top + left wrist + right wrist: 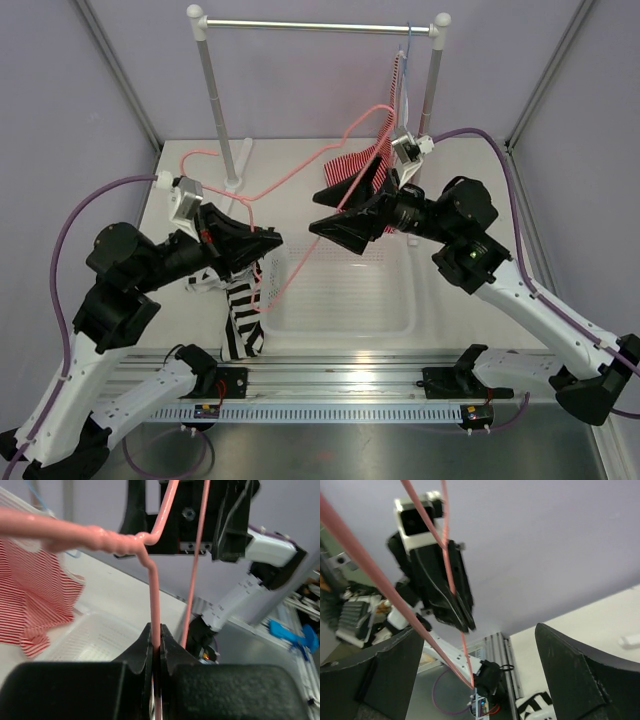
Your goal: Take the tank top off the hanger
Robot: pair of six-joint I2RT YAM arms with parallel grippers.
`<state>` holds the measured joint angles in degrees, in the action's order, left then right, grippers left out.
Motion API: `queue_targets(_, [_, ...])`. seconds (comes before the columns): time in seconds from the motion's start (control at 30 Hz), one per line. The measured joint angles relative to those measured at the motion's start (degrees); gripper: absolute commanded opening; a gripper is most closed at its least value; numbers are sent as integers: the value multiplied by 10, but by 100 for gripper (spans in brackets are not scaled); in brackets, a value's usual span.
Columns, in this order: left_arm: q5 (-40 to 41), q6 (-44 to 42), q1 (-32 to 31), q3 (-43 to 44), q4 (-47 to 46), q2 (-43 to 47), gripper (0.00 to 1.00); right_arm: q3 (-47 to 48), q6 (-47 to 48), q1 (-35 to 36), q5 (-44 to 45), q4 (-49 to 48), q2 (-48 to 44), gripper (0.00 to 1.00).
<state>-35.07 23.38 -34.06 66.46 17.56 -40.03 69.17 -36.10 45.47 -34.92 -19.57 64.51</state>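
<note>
Left gripper [156, 635] clamped on thin pink wire hanger [153, 590]. Right gripper [479, 628] jaws wide apart, wire between. Black-and-white striped tank top [240, 322] lies on table lower left.

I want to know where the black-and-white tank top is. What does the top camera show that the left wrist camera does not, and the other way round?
Only the top view: the tank top lying on the table, by the near left corner of the basket, and the clothes rail.
Only the left wrist view: the fingers shut on the hanger wire, below its twisted neck.
Both: the hanger, the red-striped top, the basket and the open right gripper.
</note>
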Motion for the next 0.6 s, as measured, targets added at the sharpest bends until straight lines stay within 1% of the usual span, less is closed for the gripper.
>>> queue_targets(0.1, [67,-16,-1,56,54,-16,0,0,32,-1,64,63,-18,99])
queue_targets(0.2, [143,-30,-1,108,116,-28,0,0,68,-1,146,130,-42,100])
queue_targets(0.33, [268,-46,-2,196,215,-76,0,0,106,-1,264,216,-74,99])
queue_targets(0.4, [322,-55,-2,221,250,-100,0,0,120,-1,305,245,-87,100])
queue_targets(0.5, [411,-61,-2,269,328,-155,0,0,136,-1,341,275,-103,99])
queue_targets(0.6, [488,-72,-2,357,409,-241,0,0,148,-1,362,299,-113,99])
